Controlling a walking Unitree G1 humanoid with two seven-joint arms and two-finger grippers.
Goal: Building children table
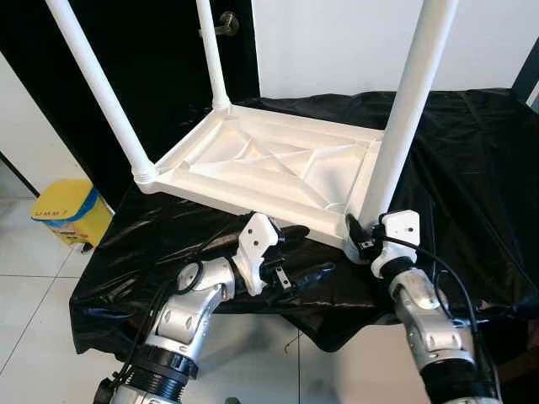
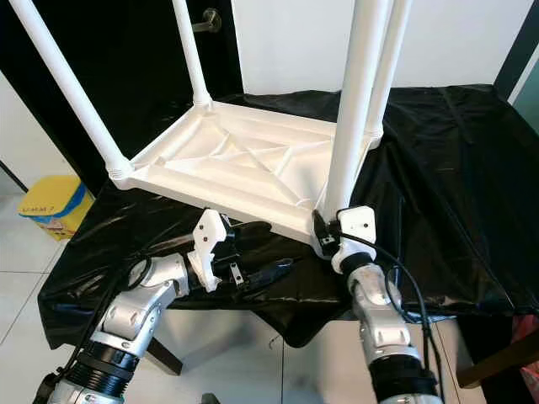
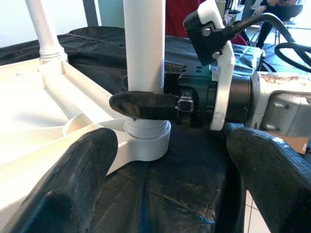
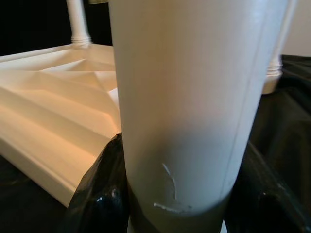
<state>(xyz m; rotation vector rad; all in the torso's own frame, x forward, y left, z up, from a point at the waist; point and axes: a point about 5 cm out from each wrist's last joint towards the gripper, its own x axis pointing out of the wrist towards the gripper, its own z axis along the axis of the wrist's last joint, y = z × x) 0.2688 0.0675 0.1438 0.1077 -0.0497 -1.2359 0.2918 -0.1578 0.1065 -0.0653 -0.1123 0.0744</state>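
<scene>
A white plastic children's table (image 1: 269, 164) lies upside down on a black-covered worktop, with its legs standing up from the corners. My right gripper (image 1: 364, 237) is shut on the near right leg (image 1: 406, 101) just above its socket; in the right wrist view both black fingers (image 4: 97, 199) press against that leg (image 4: 184, 97). My left gripper (image 1: 307, 252) is open beside the tabletop's front edge and points towards the same leg, with nothing between its fingers (image 3: 73, 189). The left wrist view looks at the leg's socket (image 3: 146, 138) and my right gripper's finger (image 3: 141, 104) across it.
Black plastic sheeting (image 1: 472, 168) covers the worktop and hangs over its front edge. A yellow bin (image 1: 72, 210) stands on the tiled floor to the left. A dark door with a handle (image 1: 226, 23) is behind the table. Two more legs (image 1: 101, 93) rise on the left.
</scene>
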